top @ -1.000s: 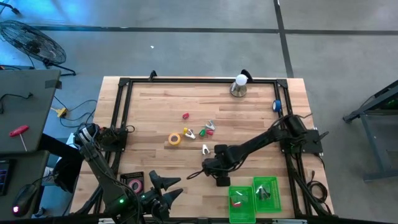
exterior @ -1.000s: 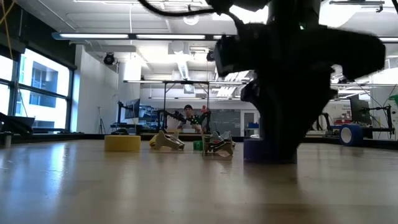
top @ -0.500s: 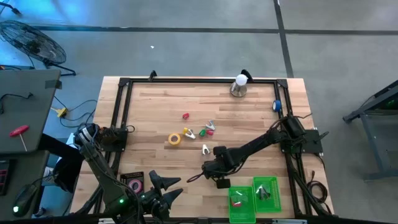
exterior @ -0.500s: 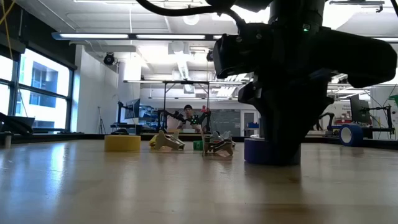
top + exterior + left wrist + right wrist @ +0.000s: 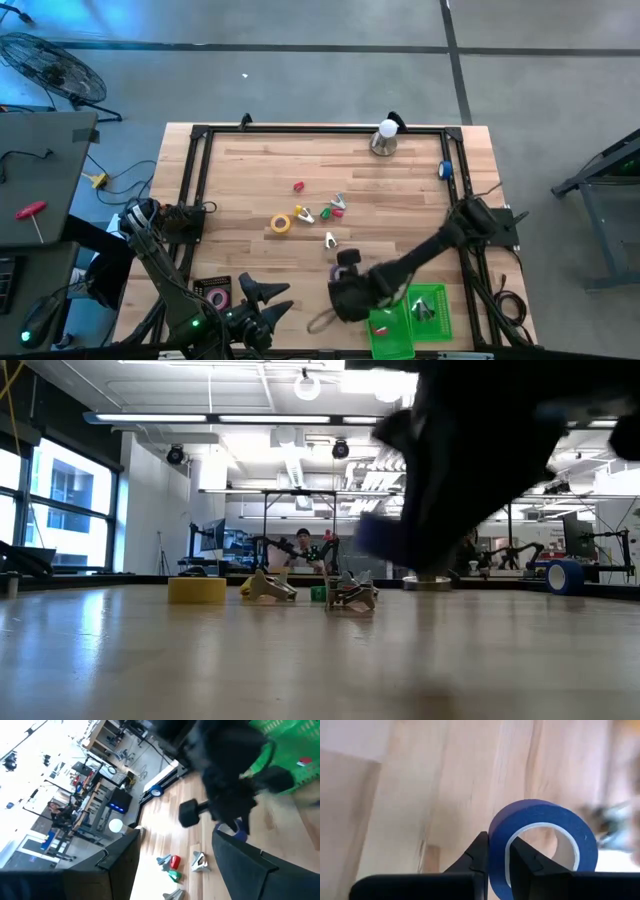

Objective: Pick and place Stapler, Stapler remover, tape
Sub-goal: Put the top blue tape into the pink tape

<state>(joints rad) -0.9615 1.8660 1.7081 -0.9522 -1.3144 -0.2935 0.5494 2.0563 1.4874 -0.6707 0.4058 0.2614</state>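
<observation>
I have the right gripper point(image 5: 492, 851) pinched shut on the wall of the purple tape roll point(image 5: 542, 842), one finger inside the ring and one outside, and the roll hangs clear of the wooden table point(image 5: 250, 180) near the green bins point(image 5: 410, 318). My left gripper point(image 5: 262, 310) waits at the table's near edge with its jaws apart, holding nothing. The yellow tape roll point(image 5: 281, 223) lies mid-table beside the small staple removers point(image 5: 334, 206).

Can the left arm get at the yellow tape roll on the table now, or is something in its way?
Probably yes. The left gripper waits open at the table's near edge, and the yellow tape roll lies apart from the small items beside it. The right gripper, shut on the purple tape roll, is off to the side.
</observation>
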